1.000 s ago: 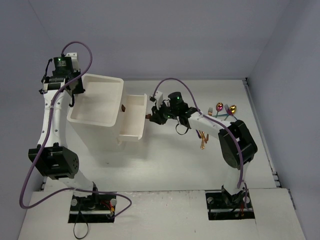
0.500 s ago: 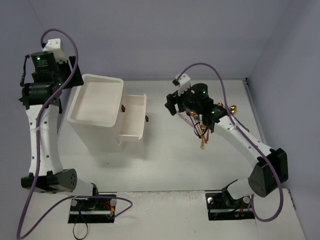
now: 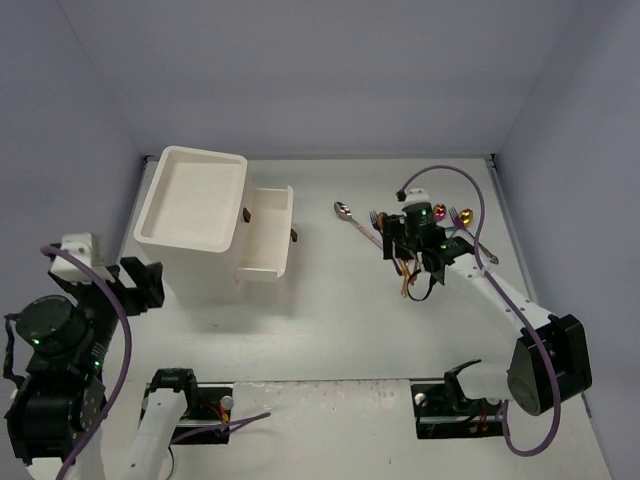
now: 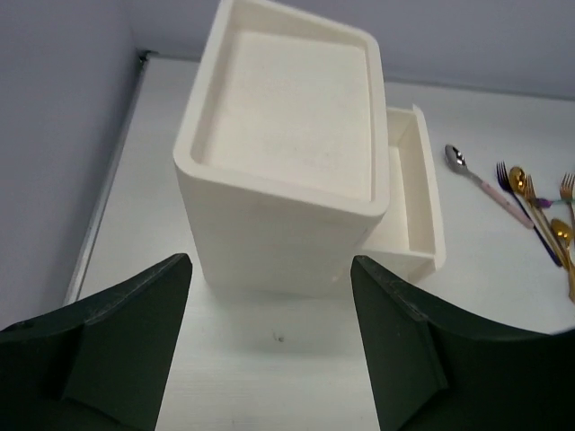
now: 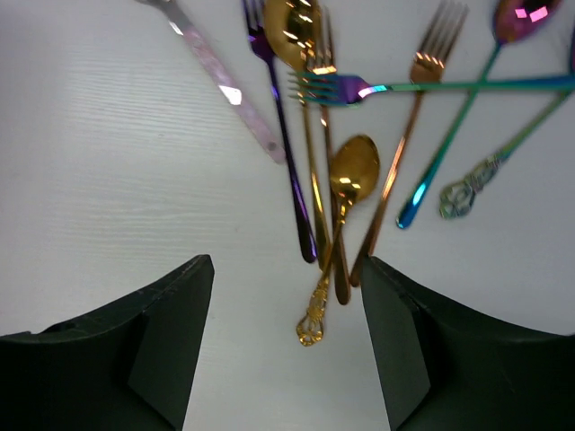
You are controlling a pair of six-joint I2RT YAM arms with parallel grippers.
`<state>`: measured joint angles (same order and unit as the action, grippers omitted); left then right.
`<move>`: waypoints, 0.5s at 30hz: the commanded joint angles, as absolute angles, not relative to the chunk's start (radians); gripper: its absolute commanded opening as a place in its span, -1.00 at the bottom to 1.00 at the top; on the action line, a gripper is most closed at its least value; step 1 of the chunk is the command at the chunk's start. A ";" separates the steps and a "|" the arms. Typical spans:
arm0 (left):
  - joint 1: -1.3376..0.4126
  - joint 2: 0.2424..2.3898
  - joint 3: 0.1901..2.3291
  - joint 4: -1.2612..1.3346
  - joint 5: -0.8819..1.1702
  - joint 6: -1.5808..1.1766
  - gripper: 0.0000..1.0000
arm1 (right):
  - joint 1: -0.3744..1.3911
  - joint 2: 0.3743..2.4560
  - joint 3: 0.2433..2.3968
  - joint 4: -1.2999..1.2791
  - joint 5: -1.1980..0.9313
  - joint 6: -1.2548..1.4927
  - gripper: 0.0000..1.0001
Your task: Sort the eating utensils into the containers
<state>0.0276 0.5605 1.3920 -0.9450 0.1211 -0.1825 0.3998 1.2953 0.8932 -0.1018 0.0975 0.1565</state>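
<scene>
Right pincer [image 5: 286, 287] now over utensils [image 5: 352, 171], left pincer [image 4: 269, 269] withdrawn from drawer unit [image 4: 269, 229], both gaping, empty.

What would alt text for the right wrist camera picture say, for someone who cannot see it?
The right gripper, jaws open and empty, hovers over crossed metal utensils on a white table, among them a gold spoon, a purple fork and a rainbow fork.

Bright, even light, soft shadows (wrist views blur near the bottom).
</scene>
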 commanded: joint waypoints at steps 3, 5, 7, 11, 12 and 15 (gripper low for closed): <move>-0.067 0.517 1.197 -1.003 0.078 -0.235 0.37 | 0.319 1.309 0.843 -0.100 0.245 0.341 0.16; -0.073 0.506 1.193 -1.005 0.085 -0.239 0.37 | 0.294 1.343 0.848 -0.097 0.233 0.355 0.08; -0.078 0.506 1.193 -1.005 0.072 -0.243 0.37 | 0.279 1.370 0.854 -0.093 0.223 0.367 -0.01; -0.077 0.500 1.191 -1.005 0.050 -0.250 0.37 | 0.261 1.440 0.875 -0.077 0.189 0.376 -0.08; -0.077 0.498 1.191 -1.006 0.049 -0.251 0.37 | 0.256 1.452 0.877 -0.073 0.183 0.377 -0.10; -0.077 0.501 1.190 -1.006 0.045 -0.253 0.37 | 0.237 1.497 0.881 -0.053 0.155 0.381 -0.15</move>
